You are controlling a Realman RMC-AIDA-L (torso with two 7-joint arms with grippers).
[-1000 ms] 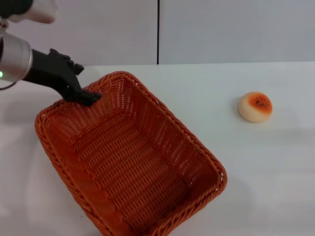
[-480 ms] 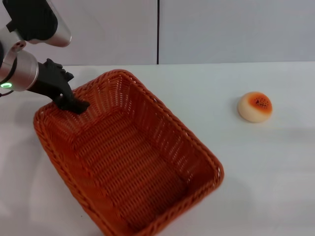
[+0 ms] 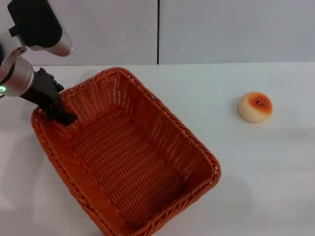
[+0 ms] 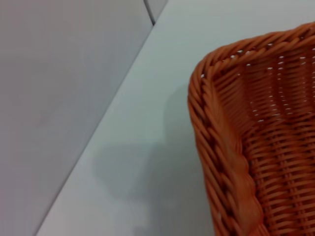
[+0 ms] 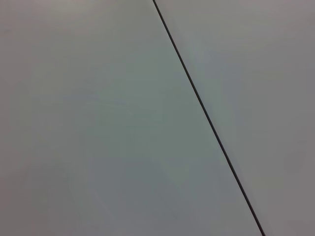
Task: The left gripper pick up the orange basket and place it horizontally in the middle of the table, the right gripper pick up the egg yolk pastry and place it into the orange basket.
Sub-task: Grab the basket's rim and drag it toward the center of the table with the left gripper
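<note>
**Left pincer at the basket's far-left rim**

The left pincer point(image 3: 66, 117) reaches down from the upper left on its silver and black arm, green light showing, and its black fingers meet the rim of the orange basket point(image 3: 128, 157) at the far-left corner, the tips dipping just inside the wall. The fingers are open at the braided rim, though how far apart they stand cannot be told from the head view. The left wrist view shows only a corner of the basket's rim and woven wall above the white surface point(image 3: 266, 172).

The basket sits skewed on the surface, its long side running diagonally from far left to near right, open side up. The egg yolk pastry point(image 3: 255, 106) rests on the surface well apart to the right, seeded top up. The right pincer is out of sight; its wrist view shows only a plain grey wall panel with a dark seam.
</note>
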